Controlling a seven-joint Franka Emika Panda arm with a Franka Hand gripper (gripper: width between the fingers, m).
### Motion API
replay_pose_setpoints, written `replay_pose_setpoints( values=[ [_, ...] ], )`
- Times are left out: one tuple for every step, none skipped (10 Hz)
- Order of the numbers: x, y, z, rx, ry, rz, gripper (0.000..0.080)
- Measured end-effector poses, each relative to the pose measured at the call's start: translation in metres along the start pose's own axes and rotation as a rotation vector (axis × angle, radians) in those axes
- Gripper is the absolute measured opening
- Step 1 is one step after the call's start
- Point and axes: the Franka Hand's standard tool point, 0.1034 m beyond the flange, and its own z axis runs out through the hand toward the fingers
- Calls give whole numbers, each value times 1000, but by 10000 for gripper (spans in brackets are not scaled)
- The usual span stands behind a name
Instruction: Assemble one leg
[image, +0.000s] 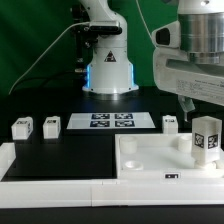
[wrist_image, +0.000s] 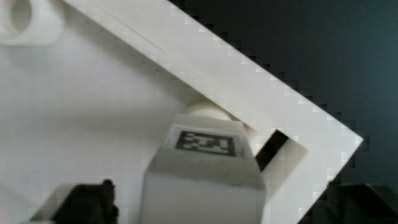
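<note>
A leg (image: 207, 138), a small white block with a black-and-white tag, stands upright in the near right corner of the large white tray (image: 150, 165). In the wrist view the leg (wrist_image: 205, 150) sits in the corner recess against the tray's rim (wrist_image: 196, 60). My gripper (wrist_image: 222, 200) is open. Its black fingertips (wrist_image: 89, 200) stand on either side of the leg with a gap on each side. In the exterior view the gripper (image: 196, 98) hangs just above this leg. Three more legs (image: 21, 127), (image: 52, 124), (image: 170, 123) lie loose on the black table.
The marker board (image: 110, 122) lies flat at the middle back, in front of the robot base (image: 108, 70). A low white rounded stub (image: 183, 141) stands on the tray beside the upright leg. A white border (image: 20, 165) edges the table at the exterior view's left.
</note>
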Motion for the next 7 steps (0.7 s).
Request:
replay_pose_setpoints(
  values=[
    [1,0,0,-1,1,-169,640],
    [2,1,0,-1,0,-318,647],
    [2,2,1,-3,1,-464,647],
    [2,2,2,-4,0,-593,649],
    [1,2,3,-5,-2,-692,649],
    [1,2,3,-6,-2,-758,649],
    [1,2,3,-10,0,-892,649]
  ],
)
